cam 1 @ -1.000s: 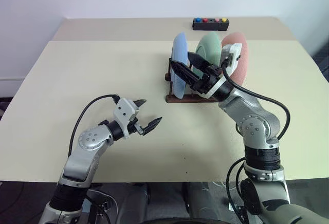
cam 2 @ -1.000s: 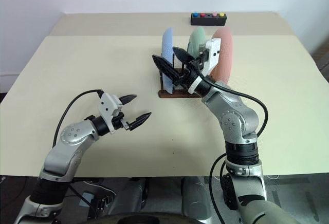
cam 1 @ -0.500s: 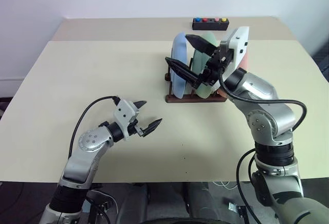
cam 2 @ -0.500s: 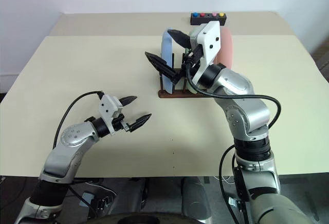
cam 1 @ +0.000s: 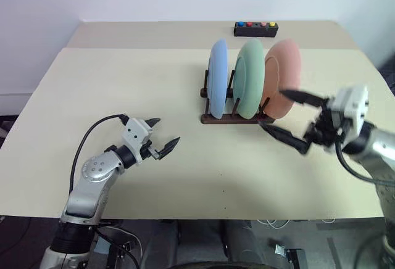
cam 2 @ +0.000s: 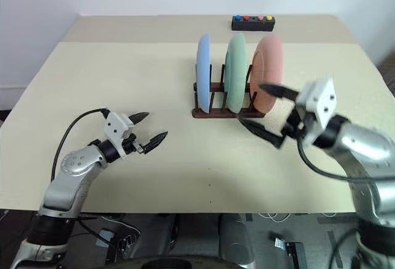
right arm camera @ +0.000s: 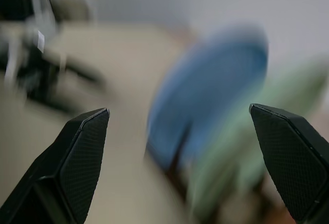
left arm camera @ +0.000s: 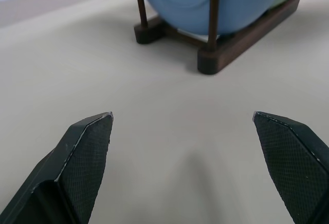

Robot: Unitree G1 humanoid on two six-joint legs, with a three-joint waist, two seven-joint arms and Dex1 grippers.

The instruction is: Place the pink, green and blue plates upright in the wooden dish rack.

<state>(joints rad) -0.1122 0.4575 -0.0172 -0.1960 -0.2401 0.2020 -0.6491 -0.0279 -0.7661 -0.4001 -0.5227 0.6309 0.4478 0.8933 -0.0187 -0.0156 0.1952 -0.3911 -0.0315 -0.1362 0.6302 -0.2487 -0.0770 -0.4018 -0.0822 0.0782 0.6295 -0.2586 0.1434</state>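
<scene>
Your blue plate, green plate and pink plate stand upright in the wooden dish rack on the tabletop. Left gripper and right gripper both hold nothing, jaws spread wide, clear of the rack.

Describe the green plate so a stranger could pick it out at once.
On the beige table, find the dark wooden dish rack right of centre, holding three upright plates. The green plate is the middle one, with the blue plate on its left and the pink plate on its right.
</scene>
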